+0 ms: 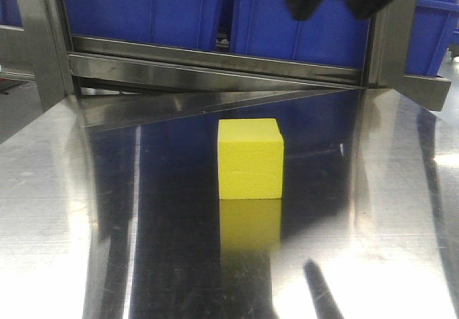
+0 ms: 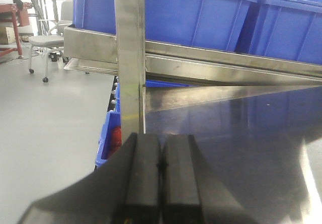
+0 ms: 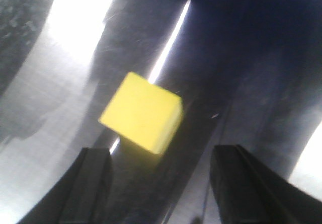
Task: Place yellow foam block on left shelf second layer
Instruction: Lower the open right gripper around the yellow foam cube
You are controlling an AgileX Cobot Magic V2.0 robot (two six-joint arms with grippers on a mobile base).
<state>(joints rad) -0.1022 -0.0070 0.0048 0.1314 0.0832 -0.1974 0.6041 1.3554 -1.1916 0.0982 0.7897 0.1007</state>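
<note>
Block (image 1: 249,158) stood flat on the steel shelf (image 1: 64,233), near its middle. My right gripper (image 3: 168,183) hung above it, not touching, fingers spread wide and holding nothing. In the wrist view the block lay at 11 o'clock from the gap. My left gripper (image 2: 160,171) was closed pad against pad, empty, with a shelf post (image 2: 130,58) at its 12 o'clock. Blue bins (image 1: 143,3) stood at 12 o'clock behind the block.

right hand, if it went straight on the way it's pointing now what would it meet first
Most likely the yellow foam block: in the right wrist view it lies ahead of the open right hand, lined up within its opening, slightly left of centre. The blur leaves depth unclear.
</note>
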